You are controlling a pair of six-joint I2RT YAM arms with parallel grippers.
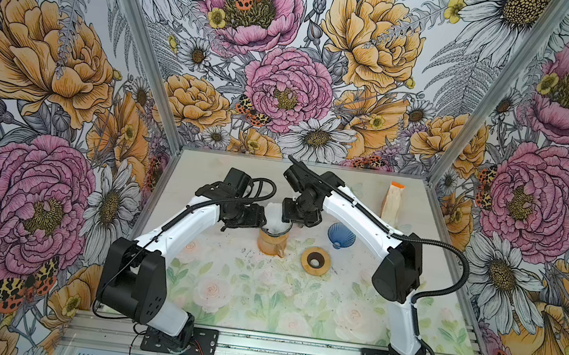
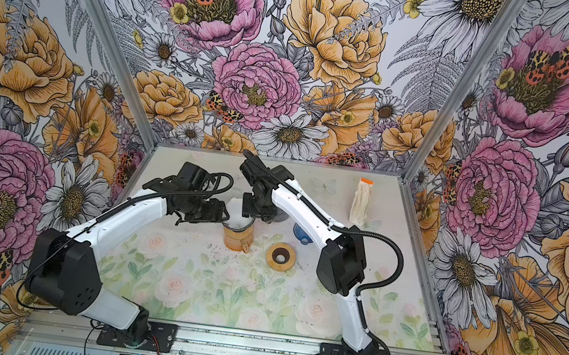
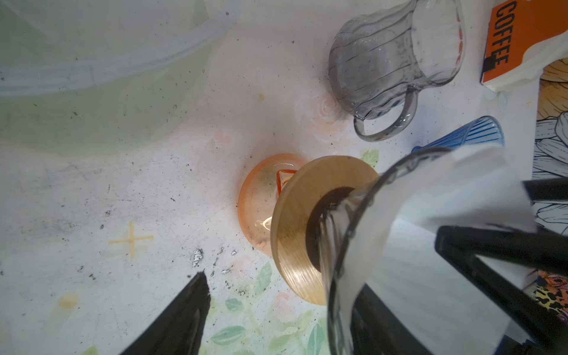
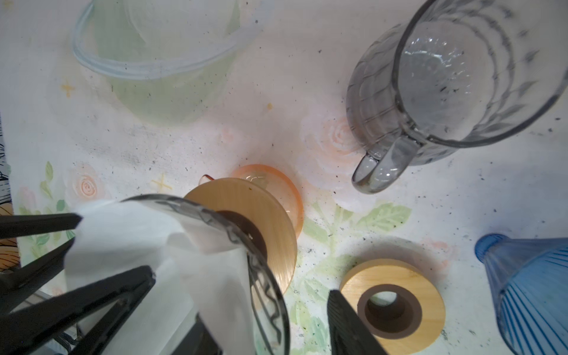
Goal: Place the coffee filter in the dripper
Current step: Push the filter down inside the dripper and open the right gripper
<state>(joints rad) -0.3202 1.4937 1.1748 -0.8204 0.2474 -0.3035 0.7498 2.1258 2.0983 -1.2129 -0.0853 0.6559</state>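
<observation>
Both finger sets released: left gripper [image 1: 250, 227], right gripper [image 1: 284, 223]. Coffee filter [image 4: 129, 233] tip-down in dripper [image 4: 264, 276], axis roughly vertical. Grounds-speckled floral tabletop [image 1: 223, 290], flowered walls [image 1: 289, 74].

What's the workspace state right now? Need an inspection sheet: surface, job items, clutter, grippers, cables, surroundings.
Surface: floral mat, dark specks scattered over it.
Job's things: white filter sits in the clear dripper, upper edge above the rim; dripper rests on a wooden collar atop the orange server.
Clutter: blue dripper standing upright, spare wooden ring, grey glass mug, filter pack.
Grippers: left gripper and right gripper both open, each with one finger over the filter and one outside the dripper.
Cables: black conduit along each arm.
Surroundings: floral walls, metal frame.
</observation>
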